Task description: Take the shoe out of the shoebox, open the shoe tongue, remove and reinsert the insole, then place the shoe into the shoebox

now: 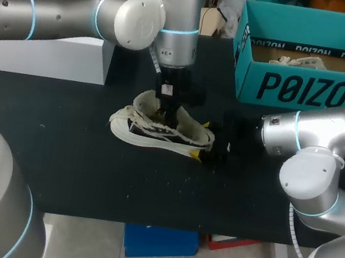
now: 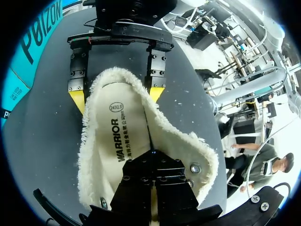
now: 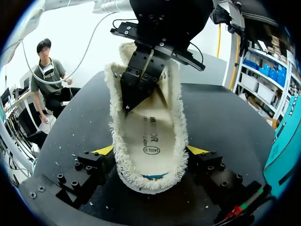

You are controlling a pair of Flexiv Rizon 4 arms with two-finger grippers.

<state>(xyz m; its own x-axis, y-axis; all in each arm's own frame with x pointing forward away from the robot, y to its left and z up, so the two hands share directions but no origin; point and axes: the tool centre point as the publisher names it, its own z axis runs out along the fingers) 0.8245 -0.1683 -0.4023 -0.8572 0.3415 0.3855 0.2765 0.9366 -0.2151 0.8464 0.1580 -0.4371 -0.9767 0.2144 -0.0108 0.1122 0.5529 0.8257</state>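
The white-and-black shoe (image 1: pixel 152 132) stands upright on the black table (image 1: pixel 55 156). Its cream insole (image 2: pixel 117 141) lies flat inside the fleecy lining. From above, my left gripper (image 1: pixel 169 110) is shut inside the shoe; the right wrist view shows the insole (image 3: pixel 150 136) lying below that gripper (image 3: pixel 133 101). At the shoe's right end my right gripper (image 1: pixel 202 140) is shut on the shoe, one yellow fingertip (image 3: pixel 104 150) pressing on each side of the fleece. The teal shoebox (image 1: pixel 298 90) stands open at the back right.
A white block (image 1: pixel 39 54) sits at the back left of the table under my left arm. The other shoe lies inside the shoebox. The table's front edge (image 1: pixel 143 223) is well below the shoe.
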